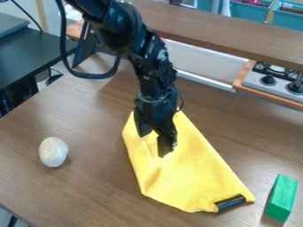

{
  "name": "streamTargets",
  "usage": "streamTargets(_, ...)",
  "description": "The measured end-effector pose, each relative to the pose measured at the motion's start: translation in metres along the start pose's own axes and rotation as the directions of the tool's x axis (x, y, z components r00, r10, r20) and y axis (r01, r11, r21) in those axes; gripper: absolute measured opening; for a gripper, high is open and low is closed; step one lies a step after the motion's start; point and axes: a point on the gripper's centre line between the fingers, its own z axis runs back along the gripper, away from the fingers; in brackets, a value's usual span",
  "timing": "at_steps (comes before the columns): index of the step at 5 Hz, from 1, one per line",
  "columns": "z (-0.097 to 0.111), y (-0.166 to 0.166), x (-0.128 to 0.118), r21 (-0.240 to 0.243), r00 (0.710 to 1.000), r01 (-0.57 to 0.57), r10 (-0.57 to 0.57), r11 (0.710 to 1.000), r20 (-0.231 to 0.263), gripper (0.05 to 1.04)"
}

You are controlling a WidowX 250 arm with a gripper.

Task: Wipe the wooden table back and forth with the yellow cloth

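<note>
A dark side table (33, 55) stands at the upper left, beyond the brown wood-grain table (89, 195), where a white, rounded object (53, 152) (rather egg-like) lies. The black arm (155, 66) comes in from the top edge, slanting down and rightward, its gripper (152, 144) pointing downward at the upper part of the yellow cloth (183, 177). The fingers are spread apart; whether they touch the fabric I cannot tell. A black bar (231, 202) lies partly covered at the cloth's lower-right corner. Farther right are teal bins (246, 12), a stove (275, 80) and a green block (281, 197).
</note>
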Motion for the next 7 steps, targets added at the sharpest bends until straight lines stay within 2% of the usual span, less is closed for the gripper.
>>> streamTargets(1, -0.010, -0.002, -0.006, -0.012, 0.999, -0.004, 0.003, 1.000, -0.032, 1.001)
streamTargets(4, -0.018, -0.007, 0.018, -0.028, 1.000, 0.008, -0.008, 1.000, -0.023, 1.001)
streamTargets(5, -0.031, -0.011, 0.016, -0.020, 0.998, 0.031, -0.032, 0.999, -0.050, 1.001)
streamTargets(6, -0.041, -0.008, 0.020, -0.003, 0.997, 0.046, -0.046, 0.999, -0.060, 1.001)
streamTargets(7, -0.044, -0.006, 0.029, -0.010, 0.997, 0.049, -0.049, 0.999, -0.056, 1.001)
